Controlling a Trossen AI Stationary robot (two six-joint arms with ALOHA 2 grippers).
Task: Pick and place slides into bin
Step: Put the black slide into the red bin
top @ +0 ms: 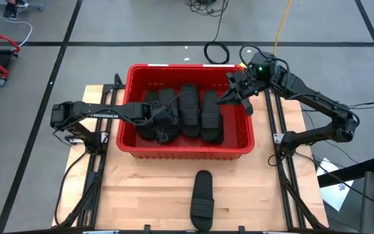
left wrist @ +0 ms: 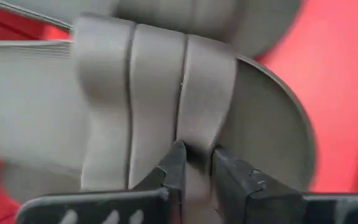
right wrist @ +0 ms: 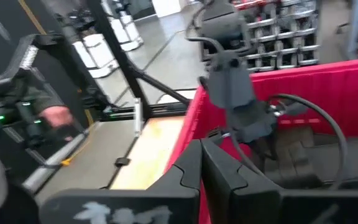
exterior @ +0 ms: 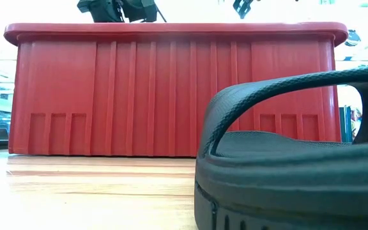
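slides (top: 182,114), about five in one red bin (top: 135,146), one on table, left hand (left wrist: 194,167) pinching a strap

The large rectangular red plastic bin (top: 186,151) with ribbed walls fills the middle of the high view, and its floor is crowded with black rubber slide sandals (top: 188,114) lying side by side, leaving bare red floor only along its upper edge and right side. The left end effector (top: 162,118) reaches in over the bin's left wall and blocks the left half; the right end effector (top: 234,96) hangs above the upper right corner. The pale wooden desk (top: 141,195) lies open at lower left and lower right, interrupted at lower centre by one lone black sandal (top: 202,200). Black rails run down both side edges.
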